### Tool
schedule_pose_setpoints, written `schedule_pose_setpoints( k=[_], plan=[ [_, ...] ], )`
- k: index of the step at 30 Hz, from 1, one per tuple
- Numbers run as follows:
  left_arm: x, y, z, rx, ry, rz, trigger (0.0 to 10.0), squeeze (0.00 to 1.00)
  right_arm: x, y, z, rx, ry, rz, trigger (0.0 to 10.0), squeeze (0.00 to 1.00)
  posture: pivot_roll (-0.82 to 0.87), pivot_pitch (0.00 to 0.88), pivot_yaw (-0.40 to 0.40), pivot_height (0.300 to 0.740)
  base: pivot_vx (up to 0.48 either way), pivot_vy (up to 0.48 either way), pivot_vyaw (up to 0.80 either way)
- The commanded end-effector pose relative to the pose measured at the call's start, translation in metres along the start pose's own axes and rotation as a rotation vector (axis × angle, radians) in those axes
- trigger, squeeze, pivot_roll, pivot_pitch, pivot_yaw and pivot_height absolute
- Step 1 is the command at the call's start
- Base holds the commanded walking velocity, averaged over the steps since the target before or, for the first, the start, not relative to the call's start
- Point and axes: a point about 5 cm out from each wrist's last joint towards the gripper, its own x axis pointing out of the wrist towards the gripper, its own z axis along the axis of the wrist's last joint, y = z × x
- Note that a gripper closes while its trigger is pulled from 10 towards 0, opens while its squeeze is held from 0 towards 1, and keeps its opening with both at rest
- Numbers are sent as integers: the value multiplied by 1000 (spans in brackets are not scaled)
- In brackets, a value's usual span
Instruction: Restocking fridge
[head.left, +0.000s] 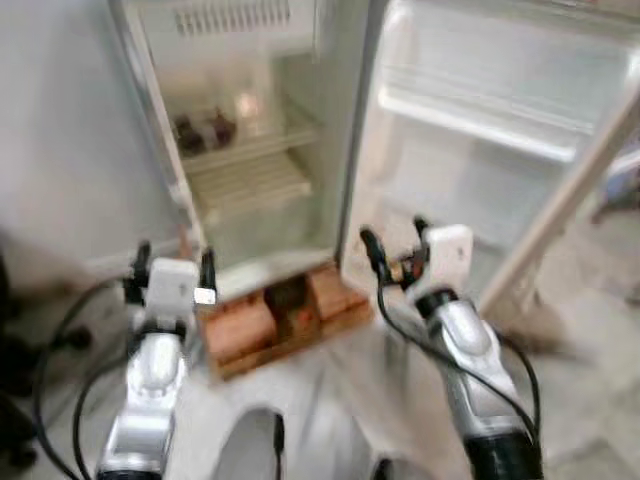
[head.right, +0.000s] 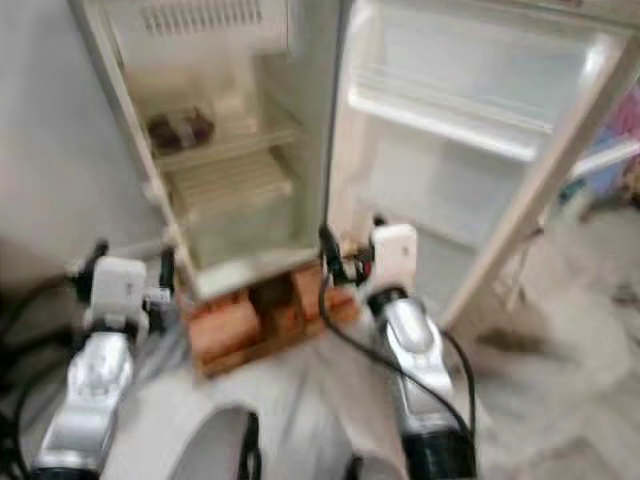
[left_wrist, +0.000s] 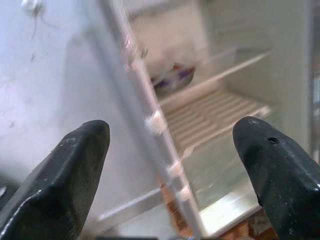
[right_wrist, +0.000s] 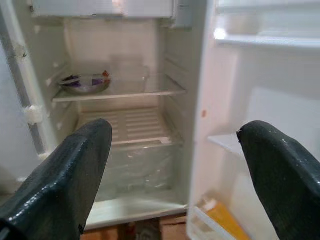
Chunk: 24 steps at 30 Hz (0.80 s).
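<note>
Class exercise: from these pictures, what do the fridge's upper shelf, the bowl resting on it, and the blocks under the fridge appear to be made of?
Upper shelf: probably clear glass or plastic, since you see through it.
Bowl: seems transparent glass or plastic, glossy, with its dark contents visible through the wall.
Blocks: look like reddish-brown brick or rough wood; the blur leaves it open.

The small white fridge (right_wrist: 125, 125) stands open, its door (head.left: 500, 140) swung wide to the right. It rests on a wooden block base (head.left: 285, 315). Inside, 1 upper shelf holds a shallow bowl (right_wrist: 84, 83) of dark wrapped items (too blurred to identify); a slatted shelf (right_wrist: 127, 127) sits below, above a clear drawer (right_wrist: 135, 167).
</note>
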Motion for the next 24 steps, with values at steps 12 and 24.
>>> schedule_pose_setpoints(
  k=[12, 24],
  plan=[
    [10, -5, 12, -13, -51, -31, 10000, 0, 20, 0, 13, -5, -57, 7, 10000, 0, 158, 0, -45, 740, 0, 0, 0],
    [15, 6, 22, -7, -80, -15, 10000, 0, 29, -3, 23, -9, -95, 4, 10000, 0, 151, 0, -55, 740, 0, 0, 0]
  ],
)
